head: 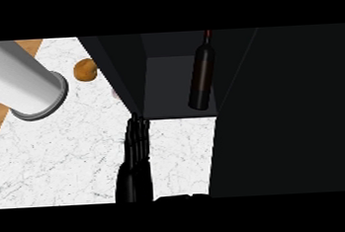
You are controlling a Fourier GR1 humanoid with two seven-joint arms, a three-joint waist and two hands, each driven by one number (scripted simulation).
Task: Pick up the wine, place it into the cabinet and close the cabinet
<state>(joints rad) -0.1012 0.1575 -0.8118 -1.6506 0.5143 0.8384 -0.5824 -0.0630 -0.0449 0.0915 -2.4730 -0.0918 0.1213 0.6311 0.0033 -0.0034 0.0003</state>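
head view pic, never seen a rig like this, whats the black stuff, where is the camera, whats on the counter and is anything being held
The camera sits at a humanoid robot's head, looking steeply down at a white marble counter. The dark box is a cabinet with a wine bottle already standing inside. The black shape rising from the bottom is the robot's left hand, fingers straight, near the front edge of the cabinet's left side wall. It holds nothing. On the counter are a grey cylinder and a small orange-brown item. The right hand is out of sight.

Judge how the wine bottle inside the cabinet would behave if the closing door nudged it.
The wine bottle stands tall and narrow in the cabinet, so a nudge would probably tip it. Its round body would likely roll. It looks like dark glass, probably fragile.
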